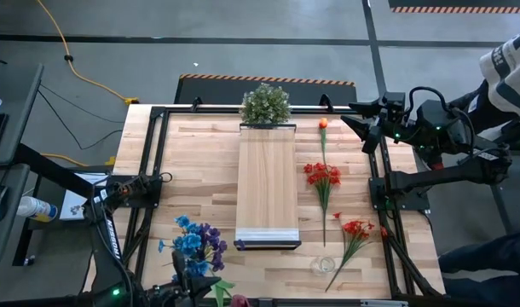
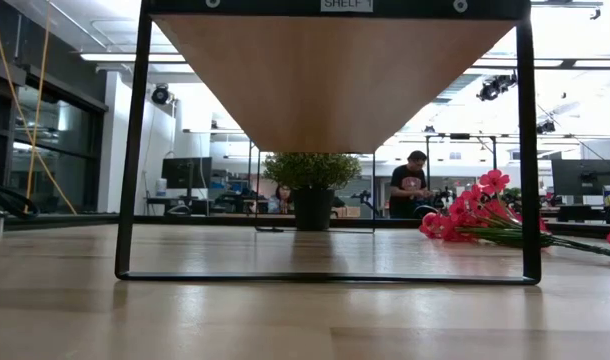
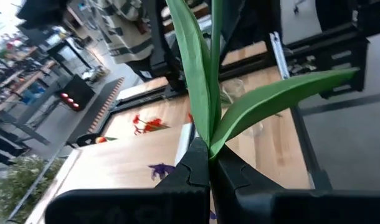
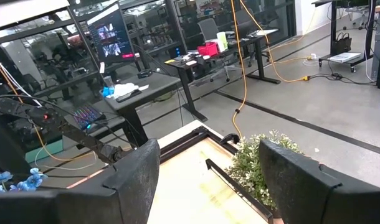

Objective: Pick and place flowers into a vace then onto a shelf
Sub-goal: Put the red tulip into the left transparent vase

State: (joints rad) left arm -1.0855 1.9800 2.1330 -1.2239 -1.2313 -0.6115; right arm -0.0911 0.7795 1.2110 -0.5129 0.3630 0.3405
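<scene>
Shelf (image 1: 267, 183): raised wood board, mid-table | flowers: red stems (image 1: 324, 179) beside shelf's right edge, blue-purple bunch (image 1: 196, 243) off its near-left corner; light, floppy, best pinched low on the stem | left gripper (image 3: 209, 167): clamped on a green stem (image 3: 205, 81) | right gripper (image 4: 209, 180): fingers apart, empty, beyond shelf's far-right corner

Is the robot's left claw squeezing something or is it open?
Shut. The left gripper has its two dark fingers pressed together on a green flower stem whose leaves stick out past them.
</scene>
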